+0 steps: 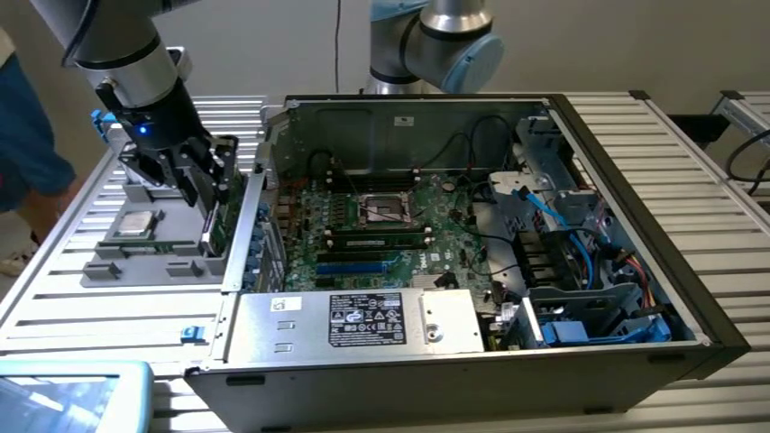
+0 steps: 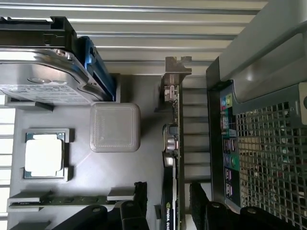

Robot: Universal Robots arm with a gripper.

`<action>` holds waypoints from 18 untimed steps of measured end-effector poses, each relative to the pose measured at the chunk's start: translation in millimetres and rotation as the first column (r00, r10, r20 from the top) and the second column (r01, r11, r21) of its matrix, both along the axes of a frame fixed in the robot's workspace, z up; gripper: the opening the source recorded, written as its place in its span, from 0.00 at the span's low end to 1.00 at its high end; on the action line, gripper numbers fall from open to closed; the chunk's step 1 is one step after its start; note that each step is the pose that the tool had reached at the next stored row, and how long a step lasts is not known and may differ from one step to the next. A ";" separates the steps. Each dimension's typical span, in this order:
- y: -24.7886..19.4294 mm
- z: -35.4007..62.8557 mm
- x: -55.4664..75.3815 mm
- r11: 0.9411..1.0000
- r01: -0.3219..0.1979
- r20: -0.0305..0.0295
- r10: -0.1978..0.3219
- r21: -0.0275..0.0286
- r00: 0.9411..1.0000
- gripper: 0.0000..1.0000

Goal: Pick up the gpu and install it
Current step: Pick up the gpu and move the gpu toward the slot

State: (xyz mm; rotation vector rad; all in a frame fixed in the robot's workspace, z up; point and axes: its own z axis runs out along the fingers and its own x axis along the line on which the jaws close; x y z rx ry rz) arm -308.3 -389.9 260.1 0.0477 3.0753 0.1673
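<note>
The gpu (image 1: 220, 219) stands on edge in a slot of the grey parts tray (image 1: 126, 269), just outside the computer case's wall on the exterior view's left. In the wrist view the gpu (image 2: 173, 143) is seen edge-on, its silver bracket at one end and its black shroud between the fingers. My gripper (image 1: 202, 180) hangs low over the card. It is open, and the two black fingers (image 2: 140, 191) straddle the card with a gap on each side. My gripper (image 2: 169, 191) holds nothing.
The tray also carries a silver drive (image 2: 43, 79), a processor chip (image 2: 44, 154) and a memory stick (image 2: 57, 201). The open computer case (image 1: 626, 207) lies on the slatted table, motherboard (image 1: 385, 225) exposed. A second arm (image 1: 434, 45) stands behind. A person's blue shorts and bare leg are at the exterior view's left.
</note>
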 end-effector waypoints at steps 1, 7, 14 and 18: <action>0.0 -1.8 0.1 1.000 0.001 0.000 -0.001 0.000 1.000 0.49; 0.4 -12.5 0.0 1.000 0.015 0.002 -0.015 0.000 1.000 0.49; 2.3 -18.3 0.7 0.999 0.035 0.002 -0.035 -0.012 0.999 0.49; 3.0 -20.2 1.6 0.999 0.035 0.002 -0.035 -0.012 0.999 0.49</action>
